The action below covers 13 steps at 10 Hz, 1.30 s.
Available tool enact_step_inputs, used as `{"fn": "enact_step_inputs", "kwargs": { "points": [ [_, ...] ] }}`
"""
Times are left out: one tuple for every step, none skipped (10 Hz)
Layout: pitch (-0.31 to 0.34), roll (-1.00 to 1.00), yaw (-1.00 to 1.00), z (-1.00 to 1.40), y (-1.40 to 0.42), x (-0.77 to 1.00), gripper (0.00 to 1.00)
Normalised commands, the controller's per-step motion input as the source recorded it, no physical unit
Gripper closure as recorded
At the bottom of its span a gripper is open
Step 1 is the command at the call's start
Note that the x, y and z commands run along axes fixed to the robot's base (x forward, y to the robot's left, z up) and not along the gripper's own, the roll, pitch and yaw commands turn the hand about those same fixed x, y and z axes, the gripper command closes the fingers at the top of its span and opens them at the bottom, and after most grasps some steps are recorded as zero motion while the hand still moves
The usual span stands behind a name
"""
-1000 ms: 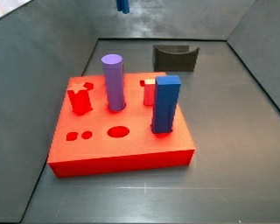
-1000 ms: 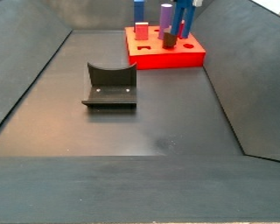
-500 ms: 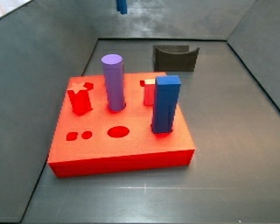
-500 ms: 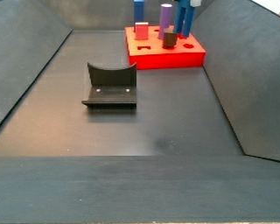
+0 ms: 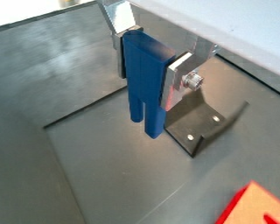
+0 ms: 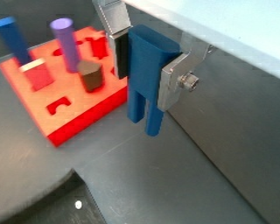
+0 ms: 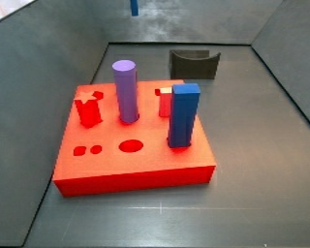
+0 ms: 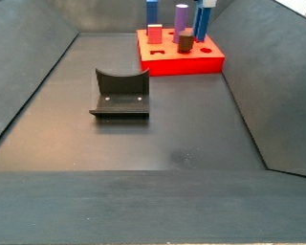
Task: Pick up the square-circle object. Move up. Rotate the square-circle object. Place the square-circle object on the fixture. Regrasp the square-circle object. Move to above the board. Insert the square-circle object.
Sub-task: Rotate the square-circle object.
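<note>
In a side view the red board (image 7: 132, 145) is seen close up from above, with the fixture (image 7: 194, 64) behind it. In a side view the floor is viewed lengthwise, the fixture (image 8: 120, 94) nearer, the board (image 8: 182, 53) far. Both wrist views are taken steeply downward past the end effector (image 5: 149, 61), (image 6: 140, 54); board and fixture are shared.

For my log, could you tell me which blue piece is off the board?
The square-circle object, held between the gripper fingers high above the floor beside the fixture; the tall blue post stands in the board.
</note>
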Motion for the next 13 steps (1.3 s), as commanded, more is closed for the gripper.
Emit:
{"fn": "enact_step_inputs", "kwargs": {
  "points": [
    [0.024,-0.03,-1.00,0.00,0.01,0.00,1.00],
    [0.026,-0.03,-1.00,0.00,0.01,0.00,1.00],
    [0.028,-0.03,-1.00,0.00,0.01,0.00,1.00],
    [0.030,-0.04,-1.00,0.00,0.01,0.00,1.00],
    [0.033,-0.04,-1.00,0.00,0.01,0.01,1.00],
    [0.035,-0.04,-1.00,0.00,0.01,0.01,1.00],
    [0.039,-0.05,-1.00,0.00,0.01,0.01,1.00],
    [0.045,-0.06,-1.00,0.00,0.01,0.01,1.00],
    [0.050,-0.06,-1.00,0.00,0.01,0.01,1.00],
    [0.057,-0.07,-1.00,0.00,0.01,0.01,1.00],
    [0.069,-0.09,-1.00,0.00,0.01,0.01,1.00],
    [0.089,-0.11,-1.00,0.00,0.01,0.01,1.00],
    [0.027,-0.04,-1.00,0.00,0.00,0.00,1.00]
  ]
}}
